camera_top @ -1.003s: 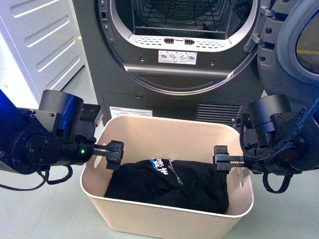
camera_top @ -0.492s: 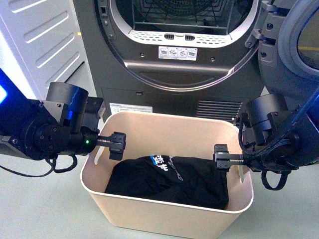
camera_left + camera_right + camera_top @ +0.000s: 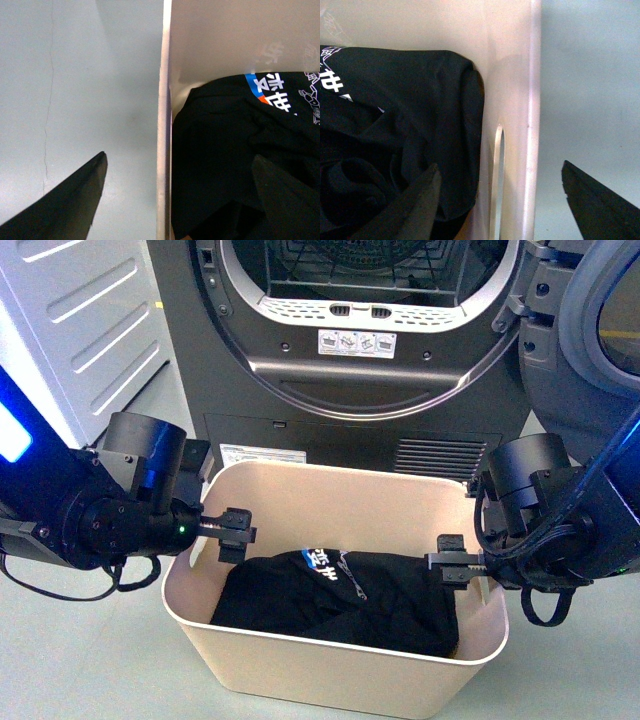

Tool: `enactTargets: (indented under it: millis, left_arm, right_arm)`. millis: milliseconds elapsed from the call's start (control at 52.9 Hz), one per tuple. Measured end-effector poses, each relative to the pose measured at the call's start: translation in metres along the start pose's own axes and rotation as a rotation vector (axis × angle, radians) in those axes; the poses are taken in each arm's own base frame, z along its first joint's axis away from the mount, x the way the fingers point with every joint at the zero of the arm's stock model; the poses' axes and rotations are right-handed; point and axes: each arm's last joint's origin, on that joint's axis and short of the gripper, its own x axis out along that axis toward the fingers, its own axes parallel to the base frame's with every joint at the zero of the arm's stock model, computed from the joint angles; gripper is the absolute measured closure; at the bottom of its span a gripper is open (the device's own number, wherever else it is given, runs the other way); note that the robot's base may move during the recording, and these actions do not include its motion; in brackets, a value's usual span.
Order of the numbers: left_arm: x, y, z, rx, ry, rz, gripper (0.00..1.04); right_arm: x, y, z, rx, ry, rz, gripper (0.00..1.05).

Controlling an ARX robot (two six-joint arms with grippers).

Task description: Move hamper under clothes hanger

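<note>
Hamper [image 3: 330, 680]: probably stiff, light plastic; best held at side walls. Left gripper [image 3: 232, 533] and right gripper [image 3: 450, 562] straddle these, fingers [image 3: 75, 200] apart, clamping nothing.

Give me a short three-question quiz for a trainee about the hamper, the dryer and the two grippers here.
1. True or false: the black garment with white lettering lies inside the beige plastic rectangular hamper.
2. The door of the dark grey round-door dryer is: A open, B closed.
3. Fill in: the left gripper and right gripper, jaws open, each straddle a side ____ of the hamper.
Key: 1 true; 2 A; 3 wall.
</note>
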Motion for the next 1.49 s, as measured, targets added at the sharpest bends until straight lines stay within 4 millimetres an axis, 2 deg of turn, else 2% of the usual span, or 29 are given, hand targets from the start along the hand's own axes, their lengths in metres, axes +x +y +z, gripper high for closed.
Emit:
enactTargets:
  millis: [132, 170, 378, 416, 454, 700, 851, 1154, 1495]
  left_arm:
    - [0.001, -0.003, -0.002, 0.000, 0.001, 0.003, 0.44]
    - [0.001, -0.004, -0.002, 0.000, 0.003, 0.002, 0.48]
    - [0.003, -0.008, -0.008, -0.009, 0.016, 0.014, 0.88]
    - [0.003, -0.007, -0.008, -0.013, 0.016, 0.015, 0.97]
    - [0.004, -0.007, -0.008, -0.016, 0.015, 0.015, 1.01]
    - [0.001, -0.003, -0.007, -0.024, 0.018, 0.018, 1.01]
    - [-0.007, 0.001, -0.008, -0.028, 0.032, 0.017, 1.01]
    - [-0.032, 0.008, 0.020, -0.039, -0.032, 0.012, 1.01]
    - [-0.039, 0.008, 0.020, -0.033, -0.032, 0.016, 1.01]
  right_arm:
    - [0.000, 0.001, 0.000, -0.004, -0.001, -0.008, 0.59]
    - [0.000, 0.002, -0.001, -0.004, -0.001, -0.008, 0.62]
    - [0.002, 0.003, -0.003, -0.005, 0.007, -0.009, 1.02]
    - [0.002, 0.004, -0.002, 0.001, 0.006, -0.009, 1.03]
    - [0.002, 0.004, -0.002, 0.004, 0.007, -0.009, 1.02]
    - [-0.001, 0.005, -0.001, 0.007, 0.009, -0.010, 1.02]
    - [-0.011, 0.004, 0.001, 0.008, 0.001, -0.011, 1.02]
    - [-0.037, 0.002, 0.017, 0.013, -0.052, 0.001, 1.02]
    - [-0.040, 0.005, 0.007, 0.001, -0.040, 0.007, 1.02]
